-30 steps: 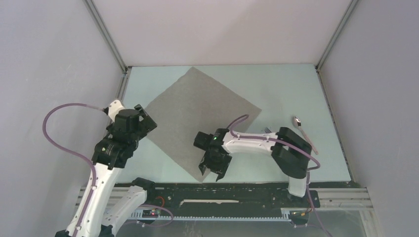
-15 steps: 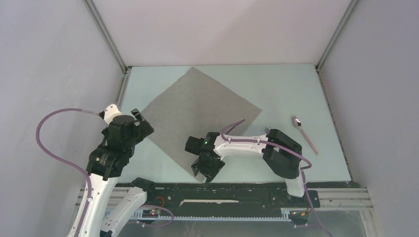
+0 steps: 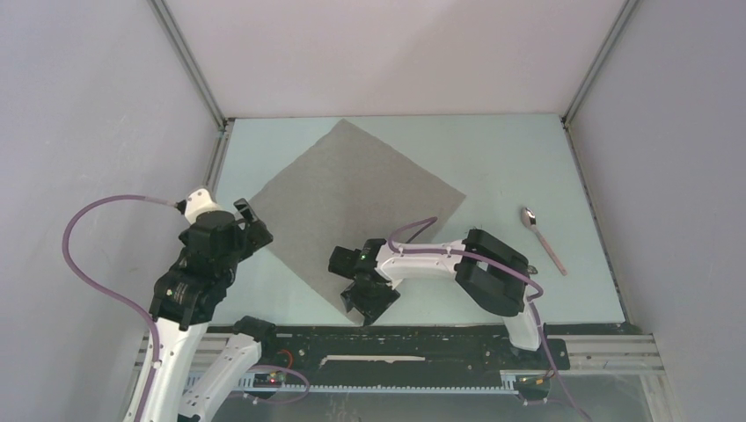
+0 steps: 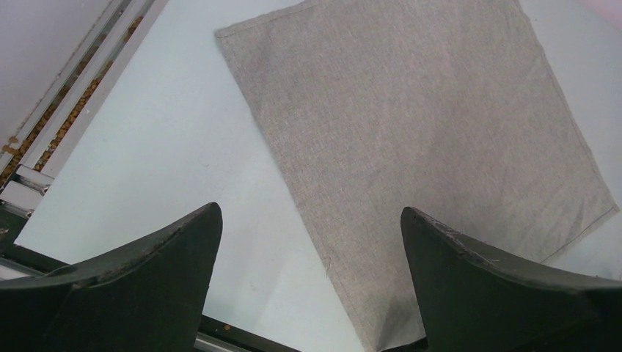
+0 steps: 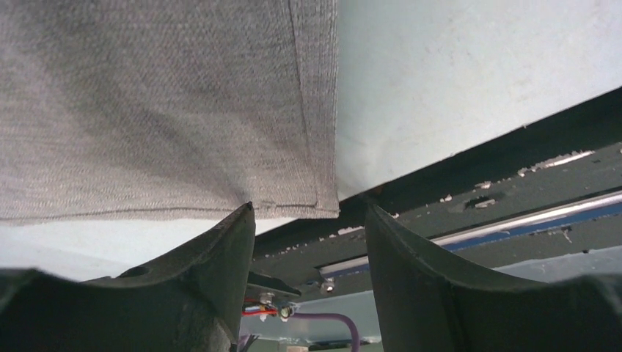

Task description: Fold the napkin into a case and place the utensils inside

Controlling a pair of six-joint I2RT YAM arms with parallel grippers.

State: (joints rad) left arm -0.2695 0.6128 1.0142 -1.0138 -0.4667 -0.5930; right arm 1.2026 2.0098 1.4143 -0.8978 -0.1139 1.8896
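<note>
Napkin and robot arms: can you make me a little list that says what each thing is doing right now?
napkin: flat, unfolded, lying like a diamond on the table
right gripper: open, one finger on each side of the napkin's near corner
left gripper: open, over the napkin's left edge, holding nothing
spoon: lying on the table to the right, away from the napkin
fork: not in view
folding: not started

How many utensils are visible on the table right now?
1: the spoon lies on the table right of the right arm, apart from the napkin. No fork shows; the arm may hide it.
</note>
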